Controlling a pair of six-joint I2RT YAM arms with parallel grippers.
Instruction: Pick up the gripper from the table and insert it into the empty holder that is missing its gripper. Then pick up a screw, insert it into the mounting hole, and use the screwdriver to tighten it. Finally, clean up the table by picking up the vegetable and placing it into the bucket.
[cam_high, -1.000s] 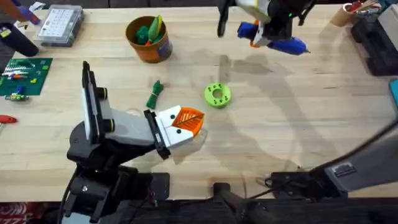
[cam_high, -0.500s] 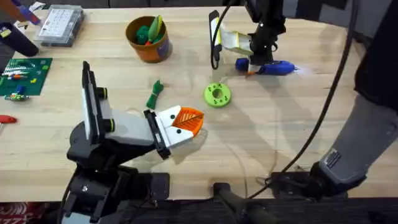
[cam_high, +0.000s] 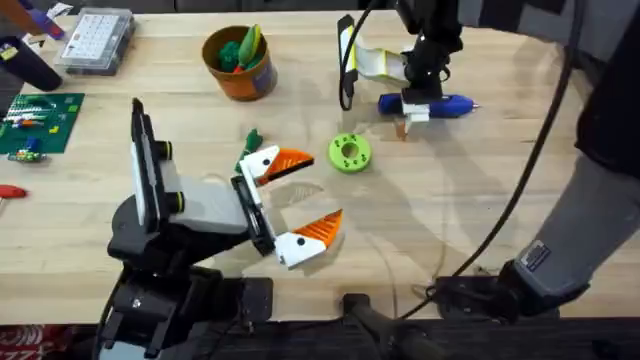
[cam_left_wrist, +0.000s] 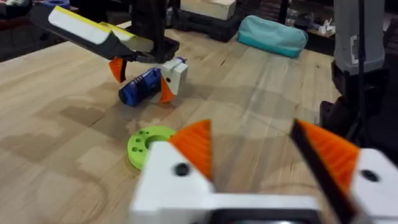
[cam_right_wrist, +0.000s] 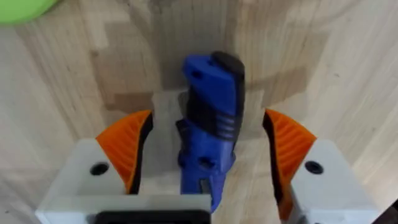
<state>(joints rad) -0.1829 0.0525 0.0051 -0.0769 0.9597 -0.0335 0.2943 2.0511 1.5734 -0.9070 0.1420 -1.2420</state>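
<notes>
With fingers spread, right end effector (cam_right_wrist: 205, 152) straddles the screwdriver (cam_right_wrist: 210, 121)

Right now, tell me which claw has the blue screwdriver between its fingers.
The right claw: its open orange pads straddle the blue screwdriver lying on the table. The left claw, also open, holds nothing.

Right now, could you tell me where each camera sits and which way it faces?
Overhead: above the arm bases, looking down and forward over the table; both arms show.
Left wrist: on the left arm, looking across the tabletop; the open left gripper in front.
Right wrist: on the right arm, looking down; the open right gripper straddles the screwdriver.
Shared: all three show the screwdriver and the green disc.
</notes>
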